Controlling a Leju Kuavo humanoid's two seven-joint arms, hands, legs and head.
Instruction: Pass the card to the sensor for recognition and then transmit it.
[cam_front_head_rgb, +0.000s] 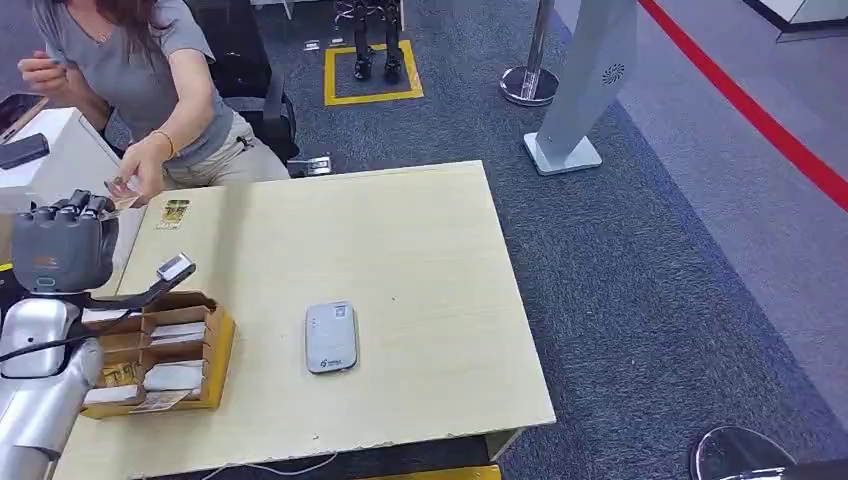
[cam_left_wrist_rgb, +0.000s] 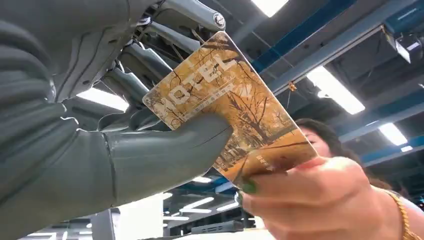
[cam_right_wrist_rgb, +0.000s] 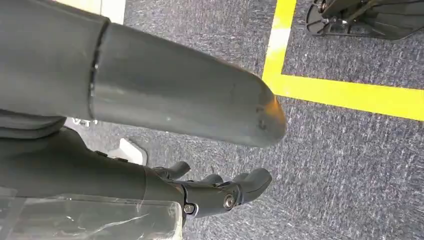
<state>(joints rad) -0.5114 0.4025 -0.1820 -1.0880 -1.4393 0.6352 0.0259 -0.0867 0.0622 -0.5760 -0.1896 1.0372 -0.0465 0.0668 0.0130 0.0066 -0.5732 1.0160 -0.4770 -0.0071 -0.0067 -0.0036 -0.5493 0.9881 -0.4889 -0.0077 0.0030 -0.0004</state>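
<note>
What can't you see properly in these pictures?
- Card: in the left wrist view the left hand's thumb and the person's hand cover parts of its print.
- Card, head view: too small, behind the left hand.
- Sensor: its markings are too small to read.
- Card box: partly hidden by the left arm.
</note>
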